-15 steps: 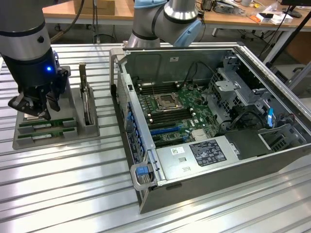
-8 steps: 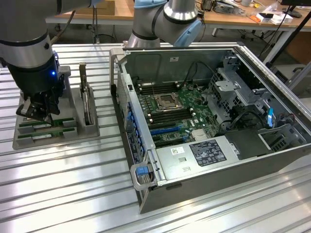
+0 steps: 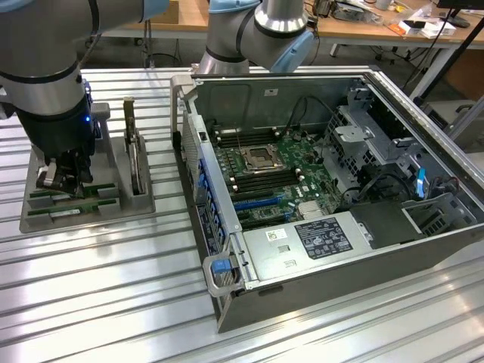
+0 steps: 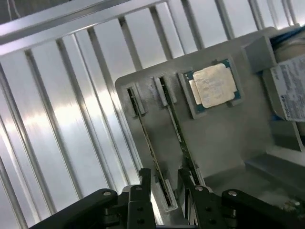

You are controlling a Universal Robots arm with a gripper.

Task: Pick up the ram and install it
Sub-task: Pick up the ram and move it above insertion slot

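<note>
Hovering low over the gray tray (image 3: 113,204), the gripper (image 4: 165,175) has its fingers (image 4: 144,180) spread, one on each side of the ram (image 4: 147,143). The ram stands on edge in the slot nearest the tray's edge. A second stick (image 4: 177,129) stands in the next slot, between it and the processor (image 4: 213,86).

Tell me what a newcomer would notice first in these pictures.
The big open computer case sits on the exterior view's right, its green motherboard exposed. On that view's left, the gripper hangs open over a grey holder, astride the ram, one of two sticks standing on edge in slots. A silver processor chip lies in the holder too.
</note>
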